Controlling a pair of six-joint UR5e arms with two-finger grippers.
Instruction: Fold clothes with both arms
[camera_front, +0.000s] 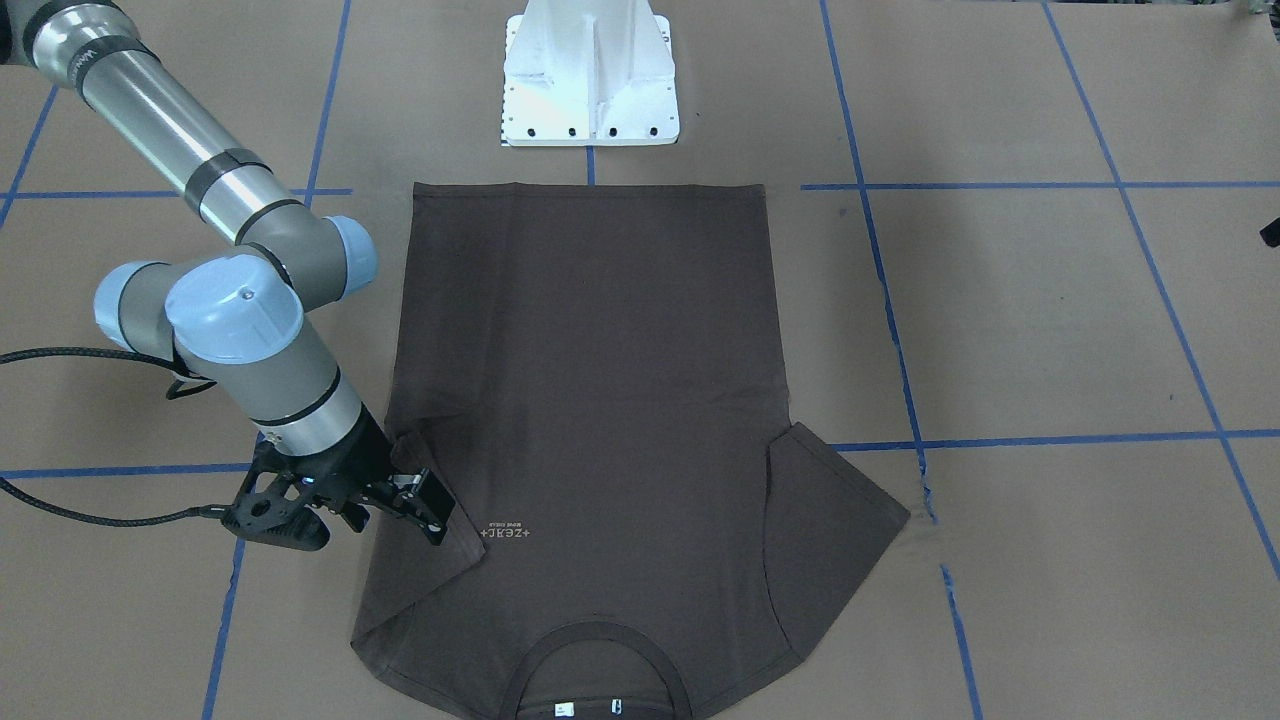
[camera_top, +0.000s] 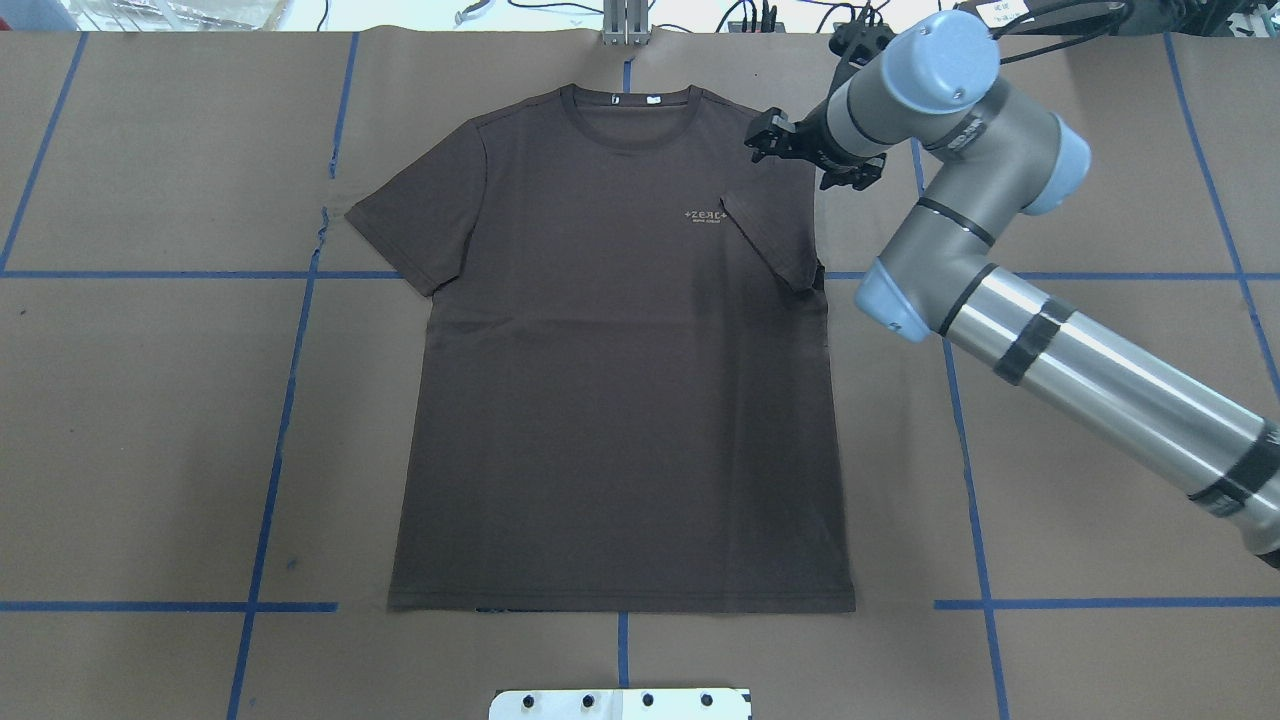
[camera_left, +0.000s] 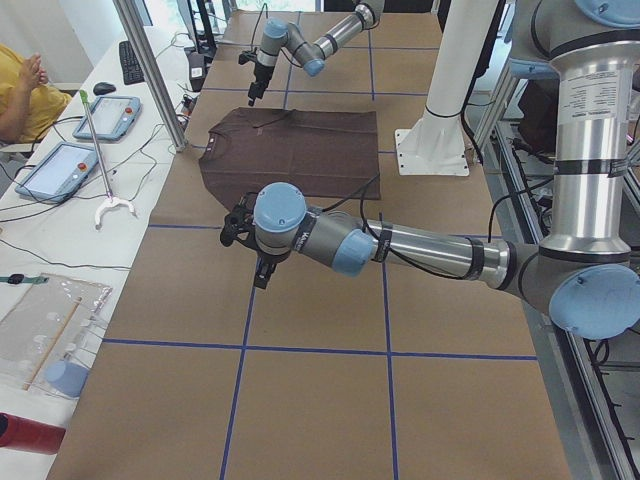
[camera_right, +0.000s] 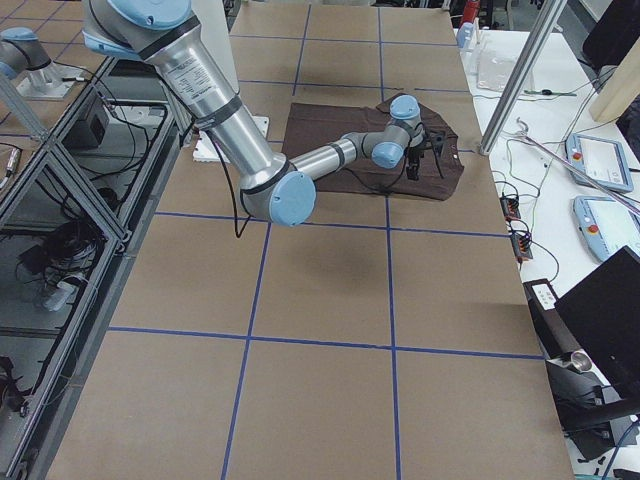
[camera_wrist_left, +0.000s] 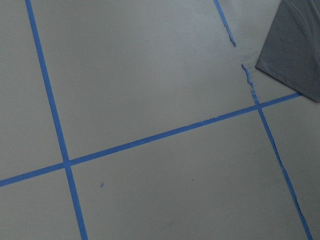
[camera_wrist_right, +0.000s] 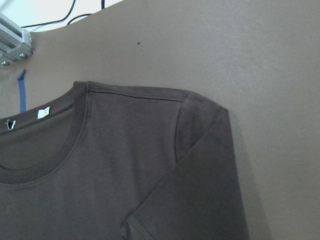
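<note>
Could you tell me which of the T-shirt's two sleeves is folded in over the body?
The sleeve beside the right gripper: it lies folded inward, reaching the logo, while the other sleeve is spread flat.

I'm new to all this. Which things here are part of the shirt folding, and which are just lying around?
Part of the job: dark brown T-shirt; right arm; left arm.

Just lying about: white pedestal; blue tape lines; tablets on the side bench; a seated person.
</note>
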